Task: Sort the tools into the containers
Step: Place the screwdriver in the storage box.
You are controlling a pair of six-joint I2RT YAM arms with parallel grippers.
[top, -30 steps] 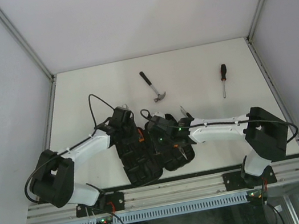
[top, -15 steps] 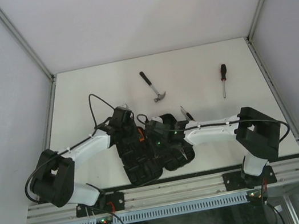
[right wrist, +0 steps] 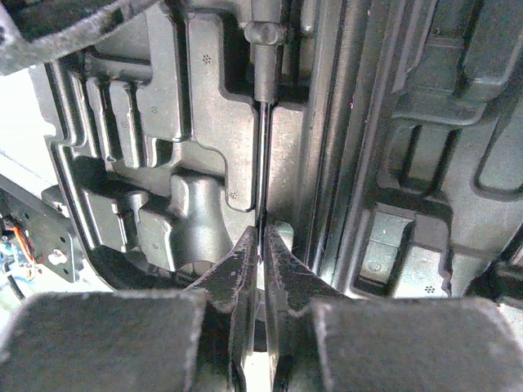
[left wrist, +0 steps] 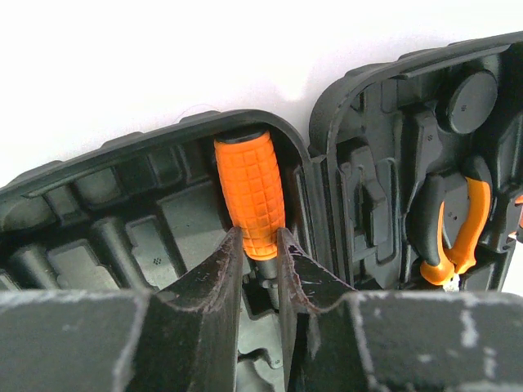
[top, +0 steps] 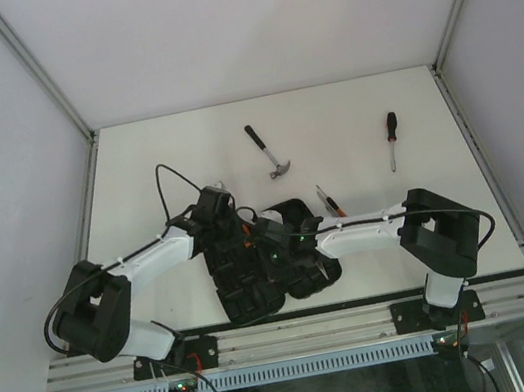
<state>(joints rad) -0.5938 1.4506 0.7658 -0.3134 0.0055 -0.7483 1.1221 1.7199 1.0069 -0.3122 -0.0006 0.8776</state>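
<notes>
the tool case [top: 250, 298] lies open on the table. in its left half, the left gripper [left wrist: 257, 241] is clamped on the lower end of the orange-handled screwdriver [left wrist: 249, 189], which sits in a slot. the right gripper [right wrist: 261, 237] is pinched together on a thin shaft [right wrist: 263, 163] lying in the case. pliers [left wrist: 453, 237] rest in the right half. the hammer [top: 269, 151] lies beyond the case.

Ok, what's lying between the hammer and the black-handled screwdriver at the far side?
Nothing. In the top view, the white table between the claw hammer and the black-handled screwdriver is bare.
</notes>
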